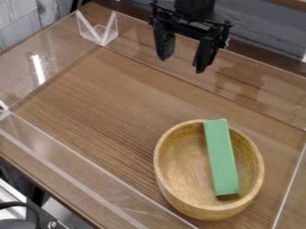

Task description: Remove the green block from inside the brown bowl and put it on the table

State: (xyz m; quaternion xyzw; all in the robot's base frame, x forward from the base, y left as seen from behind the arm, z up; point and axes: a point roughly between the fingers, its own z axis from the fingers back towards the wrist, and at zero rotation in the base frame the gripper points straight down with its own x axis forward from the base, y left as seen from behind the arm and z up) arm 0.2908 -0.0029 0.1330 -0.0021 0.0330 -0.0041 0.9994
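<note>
So there's one table (107, 107), a big flat top in medium-brown wood grain with the streaks running mostly across the picture. Clear plastic walls (48, 54) edge it, catching white glare along the left and back sides, and a small clear folded piece (96, 29) stands in the far left corner. Behind the table there's a grey wall (269, 22), and some dark gear shows at the bottom left corner, too cut off to make out.

One brown bowl (180, 174) sits on the table at the lower right, round, shallow, light wood with a thick rim.

One gripper (180, 52), black, hangs over the back of the table pointing straight down, well apart from the bowl and up-left of it in the picture. Its fingers (203, 55) are spread wide with nothing between them.

One green block (220, 157), a long flat bright-green bar, lies inside the bowl on the right half. Its long axis runs nearly near-to-far, one end resting up against the far rim and the other reaching toward the near rim, leaning slightly right at the near end.
</note>
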